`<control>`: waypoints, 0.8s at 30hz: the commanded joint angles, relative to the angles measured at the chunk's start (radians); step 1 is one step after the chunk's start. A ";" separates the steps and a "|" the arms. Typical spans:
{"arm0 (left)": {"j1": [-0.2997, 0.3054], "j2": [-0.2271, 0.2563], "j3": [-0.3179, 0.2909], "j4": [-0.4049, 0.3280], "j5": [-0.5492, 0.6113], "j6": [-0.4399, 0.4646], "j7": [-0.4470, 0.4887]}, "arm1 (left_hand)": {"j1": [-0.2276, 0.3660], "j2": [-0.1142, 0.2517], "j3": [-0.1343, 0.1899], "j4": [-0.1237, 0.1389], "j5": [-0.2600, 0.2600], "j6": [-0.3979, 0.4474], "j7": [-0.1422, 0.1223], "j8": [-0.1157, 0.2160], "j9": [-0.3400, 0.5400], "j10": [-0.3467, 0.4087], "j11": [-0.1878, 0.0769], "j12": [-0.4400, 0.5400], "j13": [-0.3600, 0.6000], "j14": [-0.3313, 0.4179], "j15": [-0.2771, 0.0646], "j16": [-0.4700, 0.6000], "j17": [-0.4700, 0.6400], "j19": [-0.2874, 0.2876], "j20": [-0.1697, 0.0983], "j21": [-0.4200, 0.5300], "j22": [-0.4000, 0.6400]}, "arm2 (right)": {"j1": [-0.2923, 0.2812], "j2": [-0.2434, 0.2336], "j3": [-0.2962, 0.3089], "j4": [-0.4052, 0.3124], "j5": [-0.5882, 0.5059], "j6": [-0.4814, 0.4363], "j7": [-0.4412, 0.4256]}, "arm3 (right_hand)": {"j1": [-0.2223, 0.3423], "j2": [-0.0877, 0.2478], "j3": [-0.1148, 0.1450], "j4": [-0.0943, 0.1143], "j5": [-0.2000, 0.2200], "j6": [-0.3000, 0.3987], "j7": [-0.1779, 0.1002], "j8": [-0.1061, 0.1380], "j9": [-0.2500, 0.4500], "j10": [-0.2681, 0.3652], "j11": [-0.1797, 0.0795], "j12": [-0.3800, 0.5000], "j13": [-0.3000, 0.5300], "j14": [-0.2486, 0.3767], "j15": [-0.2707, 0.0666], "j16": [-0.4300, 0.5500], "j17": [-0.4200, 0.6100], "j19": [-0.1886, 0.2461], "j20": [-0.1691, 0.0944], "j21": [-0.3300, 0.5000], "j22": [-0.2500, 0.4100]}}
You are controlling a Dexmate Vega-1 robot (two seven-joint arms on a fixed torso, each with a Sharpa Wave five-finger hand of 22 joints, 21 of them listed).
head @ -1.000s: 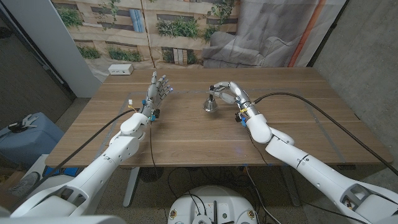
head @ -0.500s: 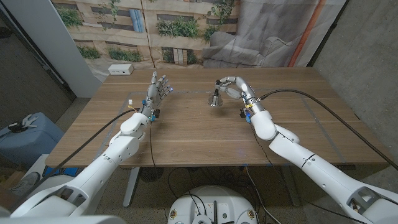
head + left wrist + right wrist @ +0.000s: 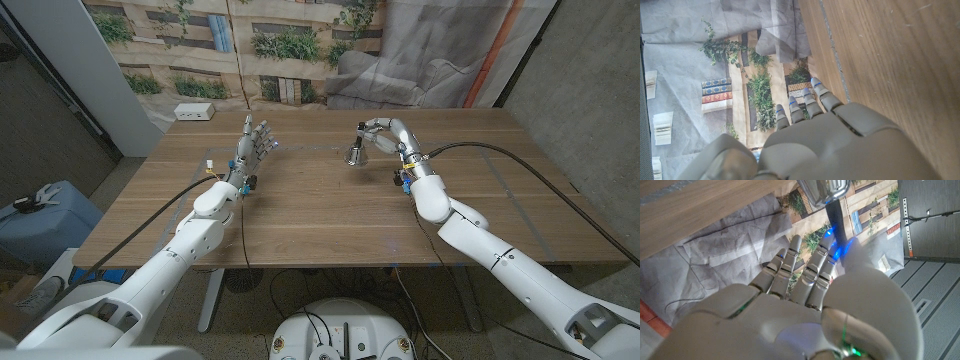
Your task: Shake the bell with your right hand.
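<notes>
The right hand holds the bell by its dark handle, just right of centre in the upper half of the head view. The bell hangs tilted, clear of the tabletop, its flared mouth turned toward the frame's lower left. In the right wrist view the same bell appears at the top edge, polished metal with the handle running down between the fingers.

Handling assessment: the bell looks small, rigid and light, with a smooth reflective body likely to slip if pinched there. The slim handle is judged the proper hold, and the hand is on it.

The left hand stands with fingers apart, holding nothing, upper left of centre; the left wrist view shows its palm side.

Not determinable: the clapper, the exact finger contact on the handle, and the bell's rim, which is cut off in the right wrist view.
</notes>
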 commanded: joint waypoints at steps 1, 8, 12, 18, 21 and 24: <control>0.000 0.000 0.000 0.000 0.000 0.000 0.000 | -0.001 0.008 0.001 0.007 0.006 0.000 -0.006 0.006 0.004 0.003 -0.006 0.005 0.005 0.006 -0.097 0.006 0.005 0.007 -0.002 0.007 0.006 | -0.011 -0.006 0.029 -0.019 0.038 -0.046 -0.008 | 0.000 0.006 -0.001 -0.001 0.007 0.032 -0.023 0.006 0.003 0.010 -0.001 0.004 0.003 0.009 -0.163 -0.003 0.002 0.010 -0.076 0.005 0.005; 0.000 0.000 0.000 0.000 0.000 0.000 0.000 | -0.001 0.008 0.001 0.007 0.006 0.000 -0.006 0.006 0.004 0.004 -0.004 0.006 0.005 0.007 -0.097 0.006 0.005 0.008 -0.002 0.007 0.006 | -0.007 -0.012 0.033 -0.011 0.049 -0.052 -0.011 | 0.005 0.006 -0.002 -0.002 0.007 0.033 -0.023 0.005 0.003 0.014 -0.001 0.003 0.004 0.011 -0.164 -0.003 0.003 0.011 -0.070 0.004 0.005; 0.000 0.000 0.000 0.000 0.000 0.000 0.000 | -0.001 0.008 0.001 0.007 0.006 0.000 -0.006 0.006 0.004 0.004 -0.005 0.006 0.005 0.006 -0.096 0.006 0.005 0.008 -0.002 0.007 0.006 | -0.002 -0.015 0.031 -0.002 0.047 -0.040 -0.015 | 0.005 0.005 -0.003 0.000 0.007 0.034 -0.023 0.005 0.003 0.016 -0.001 0.004 0.006 0.012 -0.161 -0.003 0.003 0.018 -0.068 0.007 0.005; 0.000 0.000 0.000 0.000 0.000 0.000 0.000 | -0.001 0.008 0.001 0.007 0.006 0.000 -0.006 0.006 0.004 0.002 -0.004 0.005 0.005 0.007 -0.097 0.006 0.005 0.007 -0.002 0.007 0.006 | 0.009 -0.017 0.017 0.029 0.004 0.002 -0.048 | 0.009 0.006 -0.004 -0.001 0.008 0.036 -0.021 0.005 0.003 0.017 -0.001 0.004 0.007 0.014 -0.164 -0.003 0.003 0.019 -0.067 0.006 0.005; 0.000 0.000 0.000 0.000 0.000 0.000 0.000 | -0.001 0.008 0.001 0.007 0.006 0.001 -0.006 0.006 0.004 0.002 -0.005 0.005 0.005 0.006 -0.097 0.006 0.005 0.008 -0.003 0.007 0.006 | 0.017 -0.018 0.010 0.048 -0.028 0.029 -0.072 | 0.010 0.007 -0.004 0.000 0.008 0.037 -0.020 0.006 0.003 0.021 -0.001 0.005 0.009 0.016 -0.164 -0.003 0.003 0.020 -0.068 0.006 0.005; 0.000 0.000 0.000 0.000 0.000 0.000 0.000 | -0.001 0.008 0.002 0.007 0.006 0.000 -0.006 0.006 0.004 0.002 -0.006 0.005 0.005 0.006 -0.098 0.006 0.005 0.008 -0.002 0.007 0.006 | 0.026 -0.017 0.001 0.072 -0.071 0.059 -0.107 | 0.013 0.006 -0.004 -0.001 0.008 0.039 -0.020 0.006 0.003 0.021 -0.001 0.005 0.010 0.017 -0.165 -0.003 0.004 0.020 -0.070 0.005 0.005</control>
